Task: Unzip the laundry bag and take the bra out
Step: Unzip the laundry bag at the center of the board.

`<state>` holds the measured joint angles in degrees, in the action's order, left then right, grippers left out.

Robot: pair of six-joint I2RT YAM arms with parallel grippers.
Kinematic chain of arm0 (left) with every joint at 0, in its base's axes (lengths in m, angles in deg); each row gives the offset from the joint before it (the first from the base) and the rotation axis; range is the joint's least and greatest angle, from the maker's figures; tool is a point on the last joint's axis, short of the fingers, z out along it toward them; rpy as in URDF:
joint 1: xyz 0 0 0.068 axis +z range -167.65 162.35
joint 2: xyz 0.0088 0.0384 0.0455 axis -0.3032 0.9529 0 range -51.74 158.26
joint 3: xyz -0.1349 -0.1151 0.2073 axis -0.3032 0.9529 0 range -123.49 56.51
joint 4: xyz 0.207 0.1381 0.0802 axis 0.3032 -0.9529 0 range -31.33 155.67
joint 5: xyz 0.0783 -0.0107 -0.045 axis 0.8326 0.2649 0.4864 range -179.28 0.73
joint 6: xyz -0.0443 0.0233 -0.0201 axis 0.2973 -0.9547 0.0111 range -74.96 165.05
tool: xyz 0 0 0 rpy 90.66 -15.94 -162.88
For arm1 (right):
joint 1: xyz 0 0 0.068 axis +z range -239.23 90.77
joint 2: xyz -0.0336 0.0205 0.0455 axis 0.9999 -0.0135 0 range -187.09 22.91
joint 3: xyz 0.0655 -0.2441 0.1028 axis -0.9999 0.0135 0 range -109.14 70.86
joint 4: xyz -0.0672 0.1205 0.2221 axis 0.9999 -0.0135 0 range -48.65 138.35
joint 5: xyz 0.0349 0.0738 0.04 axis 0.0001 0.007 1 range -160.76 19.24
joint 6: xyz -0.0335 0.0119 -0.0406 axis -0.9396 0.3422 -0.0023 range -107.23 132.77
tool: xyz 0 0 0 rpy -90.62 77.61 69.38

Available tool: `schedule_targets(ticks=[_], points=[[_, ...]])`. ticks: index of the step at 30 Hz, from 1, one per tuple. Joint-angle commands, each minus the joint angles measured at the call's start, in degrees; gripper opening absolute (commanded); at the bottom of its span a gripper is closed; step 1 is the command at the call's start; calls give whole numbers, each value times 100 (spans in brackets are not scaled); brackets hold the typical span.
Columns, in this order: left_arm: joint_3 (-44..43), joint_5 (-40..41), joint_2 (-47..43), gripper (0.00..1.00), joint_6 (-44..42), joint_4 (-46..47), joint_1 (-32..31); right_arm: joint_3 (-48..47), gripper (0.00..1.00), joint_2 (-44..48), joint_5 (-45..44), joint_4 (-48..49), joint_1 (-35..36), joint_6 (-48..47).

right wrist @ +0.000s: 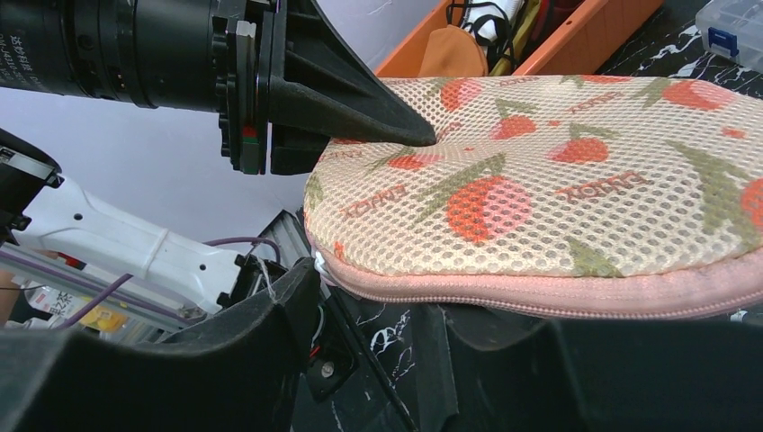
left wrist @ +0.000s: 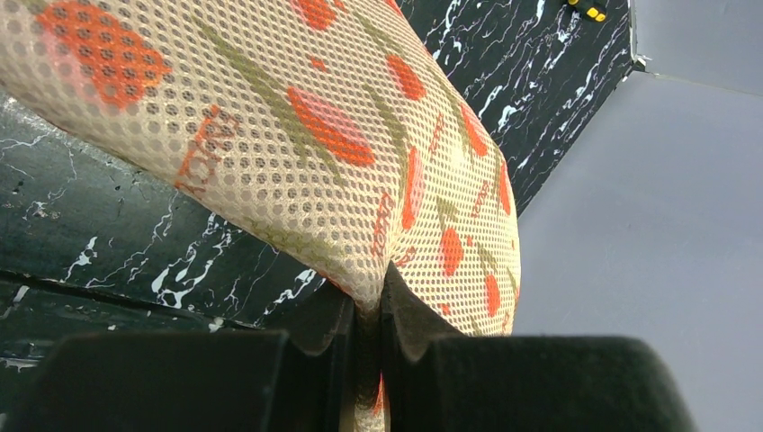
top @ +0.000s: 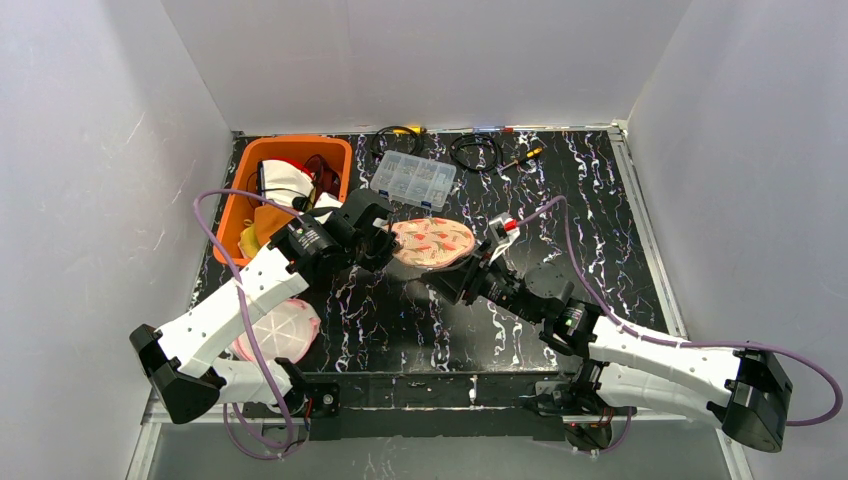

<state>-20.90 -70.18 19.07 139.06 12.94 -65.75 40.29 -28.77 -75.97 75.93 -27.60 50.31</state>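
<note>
The laundry bag (top: 432,241) is a round beige mesh pouch printed with red strawberries, with a pink zipper (right wrist: 540,292) running round its edge. It is lifted off the black marbled table. My left gripper (top: 385,243) is shut on a fold of the bag's mesh at its left side (left wrist: 378,297). My right gripper (top: 445,278) is below the bag's near edge, its jaws open under the zipper (right wrist: 396,301). A small white zipper pull (right wrist: 322,264) sits right by its left finger. The zipper looks closed along the part I see. The bra is hidden.
An orange bin (top: 300,142) full of clothes and cables stands at the back left. Behind the bag lies a clear compartment box (top: 413,179), with coiled cables (top: 475,150) and a screwdriver (top: 522,158) further back. A light pink round mesh pouch (top: 278,330) lies by the left arm.
</note>
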Motion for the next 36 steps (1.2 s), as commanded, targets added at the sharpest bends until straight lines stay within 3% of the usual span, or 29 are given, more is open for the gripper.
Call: schedule_targets(ticks=[1,21,26,34,36], points=[[-17,275,-172,0,50,-200,17,-57,47,142,-33,521,17,1],[59,389,-250,0,84,-220,12,68,19,196,70,606,23,52],[105,394,-267,0,90,-220,15,86,1,245,78,477,19,14],[134,400,-296,0,108,-220,14,106,2,394,43,248,19,14],[119,394,-300,0,121,-218,15,124,27,400,61,216,21,45]])
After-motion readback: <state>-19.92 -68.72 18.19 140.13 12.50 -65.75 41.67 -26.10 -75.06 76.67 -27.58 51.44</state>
